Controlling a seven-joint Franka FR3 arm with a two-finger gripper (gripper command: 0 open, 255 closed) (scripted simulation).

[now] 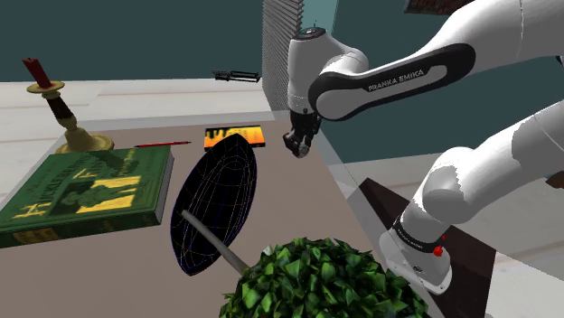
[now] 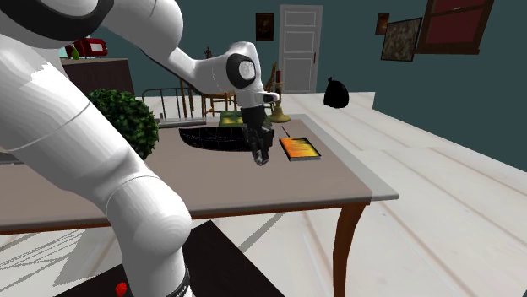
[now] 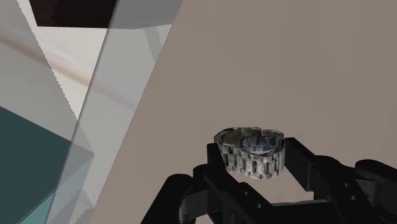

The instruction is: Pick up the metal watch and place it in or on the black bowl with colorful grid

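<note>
Brown table (image 1: pixel 303 203): book (image 1: pixel 86 190), bowl (image 1: pixel 217 203), candlestick (image 1: pixel 65 113)

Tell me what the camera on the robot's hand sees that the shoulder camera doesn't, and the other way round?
Wrist view: the silver metal watch up close, clasped between the black fingers. From the shoulder view, what the hand carries is too small to make out.
Shoulder view: the black bowl with coloured grid lines, a green book, a candlestick, a leafy plant and the white arm.
Both: the gripper and the brownish table.
</note>
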